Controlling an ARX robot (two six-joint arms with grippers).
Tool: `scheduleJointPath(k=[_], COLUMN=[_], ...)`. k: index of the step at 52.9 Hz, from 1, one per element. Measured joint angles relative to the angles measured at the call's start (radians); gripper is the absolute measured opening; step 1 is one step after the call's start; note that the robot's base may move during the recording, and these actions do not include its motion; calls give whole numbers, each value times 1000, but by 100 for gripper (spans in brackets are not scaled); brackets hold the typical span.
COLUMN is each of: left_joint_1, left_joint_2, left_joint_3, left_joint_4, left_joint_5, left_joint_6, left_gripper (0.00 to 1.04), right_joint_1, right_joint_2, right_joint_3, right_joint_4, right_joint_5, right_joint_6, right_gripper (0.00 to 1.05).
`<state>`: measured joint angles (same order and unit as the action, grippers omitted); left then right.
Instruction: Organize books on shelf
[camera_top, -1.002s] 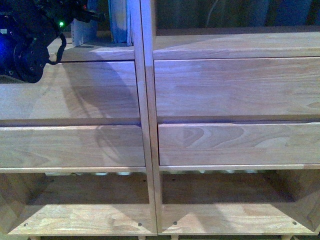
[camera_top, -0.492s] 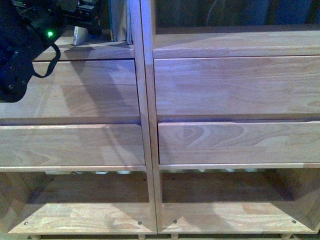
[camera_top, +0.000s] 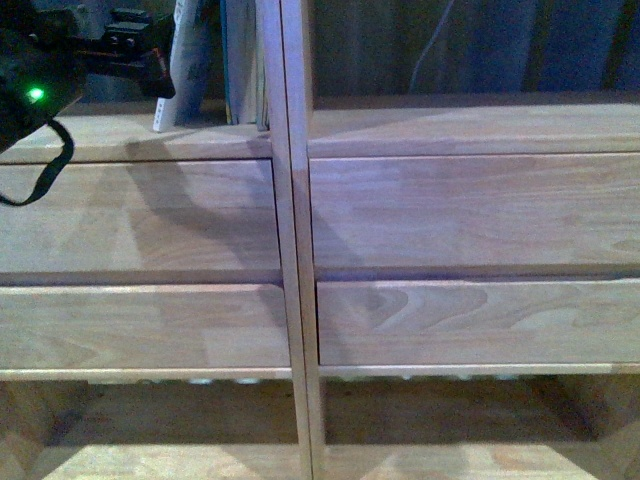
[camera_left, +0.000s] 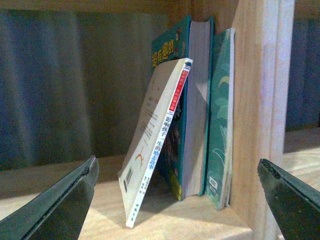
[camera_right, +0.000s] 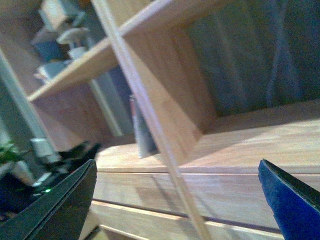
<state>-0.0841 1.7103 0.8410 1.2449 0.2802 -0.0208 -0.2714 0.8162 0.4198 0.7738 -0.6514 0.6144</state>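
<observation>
The left claw (camera_left: 177, 200) is spread wide, empty, before the shelf (camera_left: 255, 115). The left wrist view shows the white paperback (camera_left: 157, 140) leaning on upright teal books (camera_left: 197, 105) beside the divider. The right claw (camera_right: 175, 200) is likewise open, empty.

My front view has climbed: the light-wood shelving unit (camera_top: 292, 250) sits lower in frame, drawer fronts dropped, the lower edge of the bottom compartments cut off, more of the upper openings showing. My black left arm (camera_top: 40, 85) has slid down and toward the left edge, its green light now further left. The leaning thin white-spined paperback (camera_top: 172, 70) and upright books (camera_top: 243, 60) beside the divider are now more exposed.
</observation>
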Motion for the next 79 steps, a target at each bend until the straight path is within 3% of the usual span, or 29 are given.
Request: scheduleJointPath(k=[10,20,29,36,40,45,50,69,72,79], left_joint_1=[39,93,112,109,108,88,88,86,86,86], left_joint_2=[-256,-499,-740,-811,-813,-890,-940,-1084,-1106,-1160], left_joint_3=[-194,-348,-488,-517,-517,-497,-522,-675,-691,-726], left_joint_4=[-137,-229,-386,-402,-410,-678,-780,-785,-790,-811], left_joint_5=[-19,27,64,71,57,-181,-278,-280,-280,-280], left_joint_6=[-64,-112,-134,-134,-126,-51,-23,6,5,10], left_gripper=[98,98,98,98,98,83,69,10,2,3], right_joint_1=[11,120,210,228,256,266,267,269,269,269], right_joint_2=[23,35,39,32,-8,-58,-92,-231,-253,-306], right_joint_3=[3,-35,-58,-60,-49,-84,-132,-274,-287,-320], right_joint_4=[-174,-157,-95,-91,-247,-345,-344,-343,-348,-370], right_joint_5=[175,330,447,456,588,642,651,648,649,649], right_joint_6=[-291,-542,-617,-637,-629,-627,-626,-627,-624,-623], right_gripper=[98,98,98,98,88,73,59,2,3,3])
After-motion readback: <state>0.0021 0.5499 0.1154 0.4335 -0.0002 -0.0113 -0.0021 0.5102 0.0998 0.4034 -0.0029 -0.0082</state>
